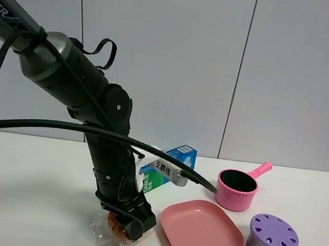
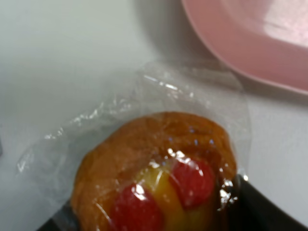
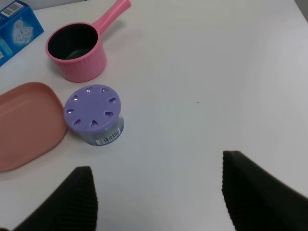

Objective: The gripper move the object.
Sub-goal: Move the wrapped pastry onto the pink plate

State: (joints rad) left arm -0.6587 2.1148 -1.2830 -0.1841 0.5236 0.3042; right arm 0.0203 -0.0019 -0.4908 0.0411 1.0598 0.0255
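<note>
The tart, golden-brown with red fruit pieces, lies in crinkly clear plastic on the white table near its front edge, just left of the pink square plate. My left gripper is down on it. In the left wrist view the tart fills the space between the black fingers, which press its sides. My right gripper is open and empty above bare table, right of the purple canister; it is out of the exterior view.
The purple canister stands right of the plate. A pink saucepan and a blue carton stand behind it. The plate's rim lies close beyond the tart.
</note>
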